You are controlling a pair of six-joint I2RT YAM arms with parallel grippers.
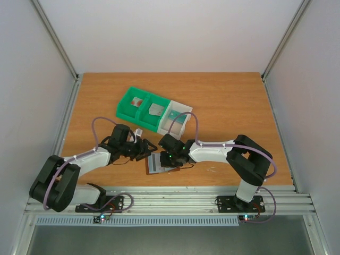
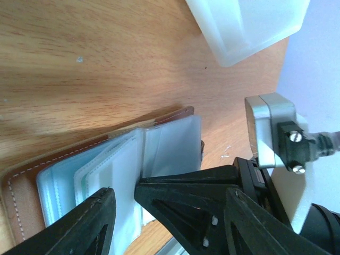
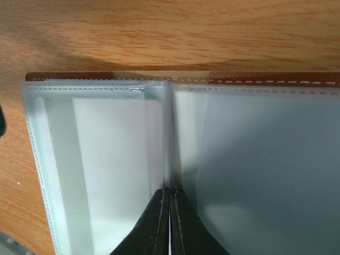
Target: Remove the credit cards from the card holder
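The brown card holder [image 1: 159, 163] lies open on the table between both grippers, its clear sleeves facing up. In the left wrist view the holder [image 2: 21, 186] shows its brown edge and fanned pale sleeves [image 2: 170, 143]. My left gripper [image 2: 123, 194] hovers at the sleeves with its jaws a little apart. In the right wrist view my right gripper [image 3: 170, 195] is shut, tips at the centre fold of the sleeves [image 3: 106, 159]. A pale card seems to sit in the left sleeve. Pale cards lie in the bins [image 1: 155, 110]; a pinkish one [image 1: 137, 101] lies in the far green bin.
A row of bins stands behind the holder: two green ones [image 1: 127, 109] and a white one [image 1: 183, 112], whose corner shows in the left wrist view [image 2: 244, 26]. The table's near edge with a metal rail [image 1: 170, 194] is just in front of the holder.
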